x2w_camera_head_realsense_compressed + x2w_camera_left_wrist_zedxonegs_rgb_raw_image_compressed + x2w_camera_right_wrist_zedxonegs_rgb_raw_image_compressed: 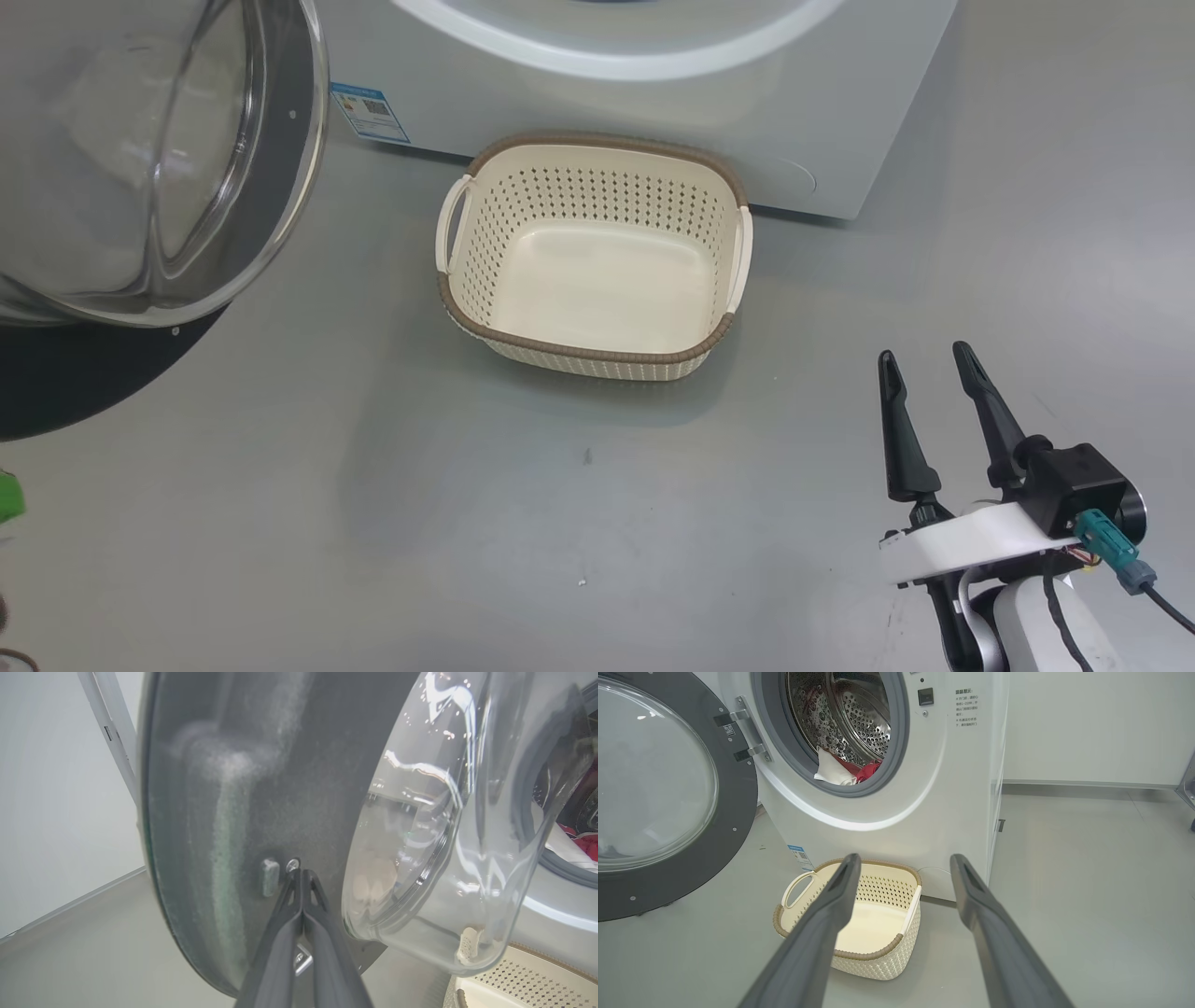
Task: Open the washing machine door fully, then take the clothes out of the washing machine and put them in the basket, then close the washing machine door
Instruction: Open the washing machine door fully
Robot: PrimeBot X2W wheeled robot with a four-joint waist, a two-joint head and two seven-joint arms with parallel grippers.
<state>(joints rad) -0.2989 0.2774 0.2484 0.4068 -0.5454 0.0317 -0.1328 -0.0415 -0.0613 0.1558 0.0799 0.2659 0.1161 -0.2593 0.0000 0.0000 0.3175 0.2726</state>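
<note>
Laundry run: left gripper (302, 877) pinched shut on nothing, tips against the grey inner face of the round black-rimmed, glass-bowled washing machine door (210, 812), seemingly to shove it wider. Right of that hand, cream perforated plastic basket (607, 280) empty below the white front-loading washing machine (934, 788), red and white clothes (840, 772) at its drum lip. Right gripper (924, 357) spread, empty; bare floor ahead to the basket.

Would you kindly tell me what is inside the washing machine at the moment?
A white cloth and a red garment lie at the front of the drum; anything beneath or behind them is covered.
</note>
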